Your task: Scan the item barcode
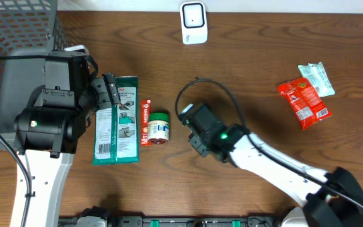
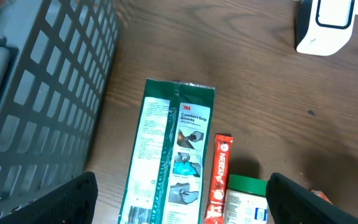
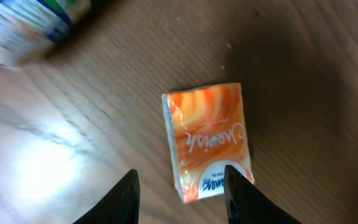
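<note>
Jaws of the right gripper (image 3: 180, 177) stand partly apart and grip nothing; the near end of the orange packet (image 3: 207, 140) lies flat on the table (image 3: 303, 68) between their tips. Its long axis runs almost straight away from the claw, its lettering upside down from there. Farther off to one side lies a blurred white jar (image 3: 23, 25).
</note>
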